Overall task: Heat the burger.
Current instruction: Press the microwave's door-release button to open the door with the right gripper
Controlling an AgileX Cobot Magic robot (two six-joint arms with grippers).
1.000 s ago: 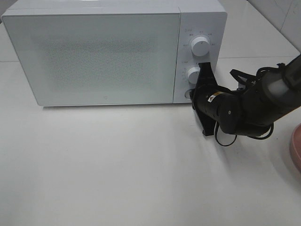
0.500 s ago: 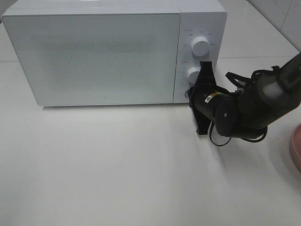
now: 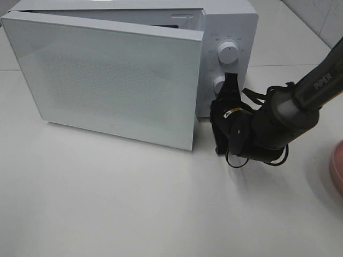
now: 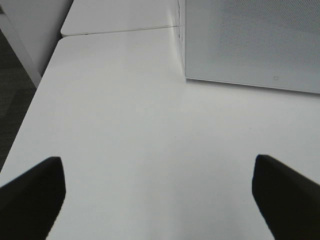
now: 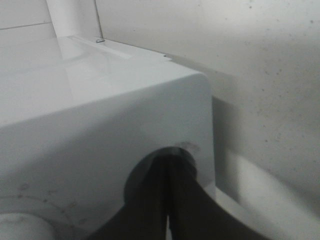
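The burger is out of view. The white microwave (image 3: 231, 21) stands at the back of the table, and its door (image 3: 107, 80) hangs partly open, swung out at its right edge. My right gripper (image 3: 218, 108) is shut, its tips pressed against the round button at the bottom of the control panel. In the right wrist view the closed gripper (image 5: 169, 172) sits in the button's recess (image 5: 189, 147). My left gripper (image 4: 157, 195) is open and empty over bare table, left of the microwave (image 4: 250, 45). It does not show in the exterior view.
Two white knobs (image 3: 228, 52) (image 3: 219, 83) sit above the button on the panel. The rim of a pink plate (image 3: 337, 166) shows at the right edge. The table's left edge (image 4: 30, 105) drops off beside my left gripper.
The microwave door was shut and has sprung partly open. My right gripper has pushed a little left, in against the panel's lower button.
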